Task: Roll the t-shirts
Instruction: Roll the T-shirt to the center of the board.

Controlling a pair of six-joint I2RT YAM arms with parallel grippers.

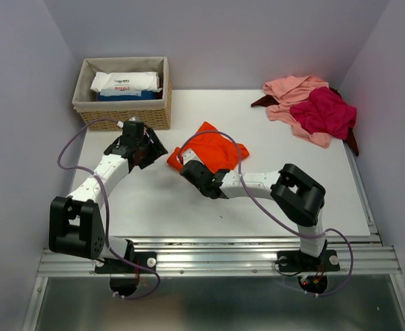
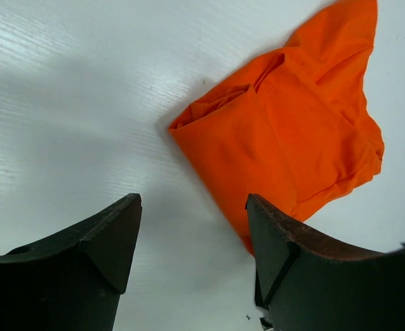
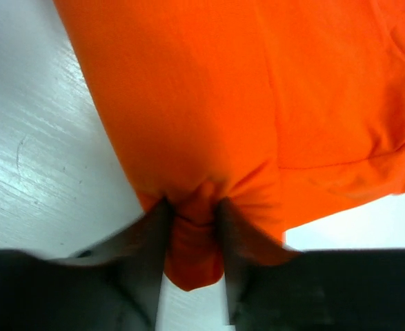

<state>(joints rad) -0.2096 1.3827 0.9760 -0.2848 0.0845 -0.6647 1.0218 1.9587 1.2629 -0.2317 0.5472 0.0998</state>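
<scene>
The bright orange t-shirt (image 1: pixel 212 148) lies partly folded at the middle of the white table. It also shows in the left wrist view (image 2: pixel 292 131) and fills the right wrist view (image 3: pixel 257 103). My right gripper (image 1: pixel 186 164) is shut on the shirt's near left edge, a fold of orange cloth pinched between its fingers (image 3: pixel 147 241). My left gripper (image 1: pixel 149 148) is open and empty just left of the shirt, over bare table (image 2: pixel 192 227). A salmon pink t-shirt (image 1: pixel 292 93), a magenta one (image 1: pixel 324 112) and a dark maroon one (image 1: pixel 352 141) lie heaped at the back right.
A woven wicker basket (image 1: pixel 123 110) stands at the back left, holding white and blue packets (image 1: pixel 125 84). Grey walls close in the table at the left, back and right. A metal rail (image 1: pixel 216 258) runs along the near edge.
</scene>
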